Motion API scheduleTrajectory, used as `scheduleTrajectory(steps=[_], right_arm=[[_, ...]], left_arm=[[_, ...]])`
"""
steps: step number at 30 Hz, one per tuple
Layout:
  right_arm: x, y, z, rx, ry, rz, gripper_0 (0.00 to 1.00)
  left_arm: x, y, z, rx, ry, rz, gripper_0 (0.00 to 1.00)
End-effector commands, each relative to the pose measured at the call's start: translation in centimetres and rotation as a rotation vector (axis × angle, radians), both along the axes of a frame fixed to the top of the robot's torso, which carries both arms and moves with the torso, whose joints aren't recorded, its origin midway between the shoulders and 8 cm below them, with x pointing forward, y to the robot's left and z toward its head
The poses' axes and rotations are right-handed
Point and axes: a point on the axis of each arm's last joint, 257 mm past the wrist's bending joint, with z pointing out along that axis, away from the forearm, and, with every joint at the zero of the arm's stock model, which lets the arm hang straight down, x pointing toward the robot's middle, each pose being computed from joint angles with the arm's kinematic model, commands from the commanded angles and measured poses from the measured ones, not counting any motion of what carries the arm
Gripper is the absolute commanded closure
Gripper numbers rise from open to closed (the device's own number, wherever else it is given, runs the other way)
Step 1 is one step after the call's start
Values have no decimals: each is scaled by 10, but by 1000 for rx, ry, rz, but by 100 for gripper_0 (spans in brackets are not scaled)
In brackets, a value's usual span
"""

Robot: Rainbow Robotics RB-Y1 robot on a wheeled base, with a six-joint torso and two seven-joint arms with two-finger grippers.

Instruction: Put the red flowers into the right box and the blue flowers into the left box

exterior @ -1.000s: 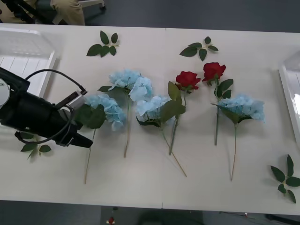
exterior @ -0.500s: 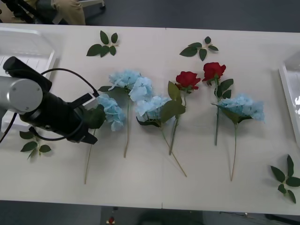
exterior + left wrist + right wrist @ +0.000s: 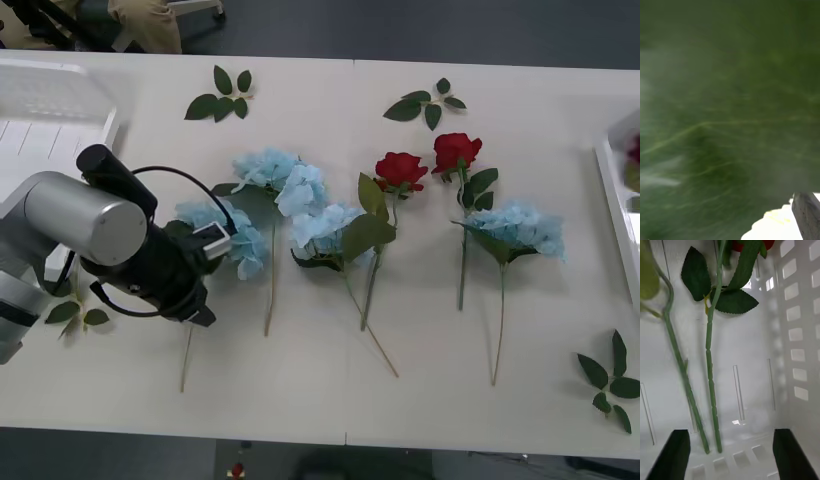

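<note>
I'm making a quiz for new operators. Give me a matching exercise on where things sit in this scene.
Things:
1. left claw
2. two red roses
3. right claw
4. left box

Places:
A. inside the white slotted right box, over rose stems
B. far left of the table, beyond the left arm
C. at the leftmost blue flower, on its leaves
D. on the table, right of centre, heads away from the robot

Pairs: 1-C, 2-D, 3-A, 4-B

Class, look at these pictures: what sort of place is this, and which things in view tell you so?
Probably a robot test workspace, not a florist's: artificial blue flowers and red flowers laid in a row on a plain white table, with white sorting trays such as the left box.
</note>
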Motion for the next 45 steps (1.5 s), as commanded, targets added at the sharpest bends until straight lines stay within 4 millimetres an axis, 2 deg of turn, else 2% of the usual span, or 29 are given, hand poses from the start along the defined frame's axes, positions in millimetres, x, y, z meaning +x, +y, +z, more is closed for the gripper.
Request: scheduleTrajectory(steps=[1, 4, 8, 11, 15, 19, 20, 26, 32, 37, 39, 42, 45], right_arm=[[5, -12, 27, -58, -15, 45, 11], [11, 0, 28, -18, -35, 65, 12], [21, 31, 35, 32, -41, 131, 11], [26, 61, 41, 79, -33, 189, 11], [29, 113, 52, 158, -36, 293, 11], [21, 154, 69, 199, -38, 392, 12], [19, 158, 72, 207, -42, 403, 12], [-9, 213, 91, 288, -69, 523, 11], [-34, 255, 101, 389, -94, 593, 11], [-52, 284, 98, 484, -109, 584, 11], [-54, 293, 95, 498, -113, 581, 11], [-56, 310, 87, 527, -103, 586, 11], [-55, 328, 81, 567, -102, 577, 11]], left_arm=[[8, -1, 2, -9, 12, 80, 0], [11, -4, -7, -17, 34, 104, 0], [15, -5, -15, -20, 45, 128, 0], [18, -8, -17, -21, 40, 132, 0], [18, -6, -20, 12, 32, 125, 0], [24, 4, -26, 108, -7, 102, 0], [25, 5, -26, 119, -12, 98, 0], [28, 7, -25, 137, -27, 93, 0], [28, 6, -28, 168, -35, 73, 0], [31, 7, -29, 190, -54, 67, 22], [33, 9, -29, 199, -63, 66, 27], [33, 9, -31, 205, -70, 59, 39], [34, 9, -30, 206, -72, 59, 70]])
